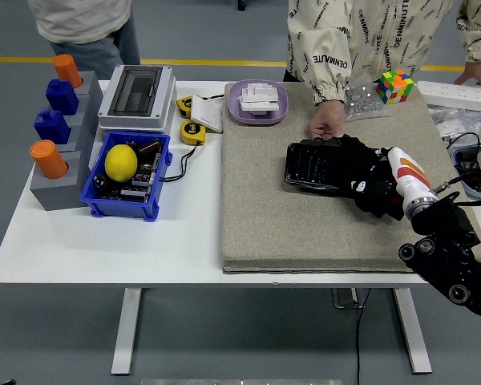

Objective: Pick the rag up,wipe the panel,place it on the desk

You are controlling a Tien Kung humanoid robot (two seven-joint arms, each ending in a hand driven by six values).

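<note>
A black panel (309,167) with a gridded face lies on the grey mat (289,228), its left part uncovered. A black rag (354,159) is bunched over the panel's right end. My right hand (375,189) is shut on the rag and presses it down there; the white and orange wrist (407,180) runs back to the lower right. A person at the far side rests a hand (326,122) on the panel's top edge. My left arm does not show.
A blue bin (125,198) with a lemon (120,161) stands left of the mat. Behind it are a grey box (136,96) and tape measures (192,131). A purple tray (257,115) and a colour cube (394,86) sit at the back. Another person stands top left.
</note>
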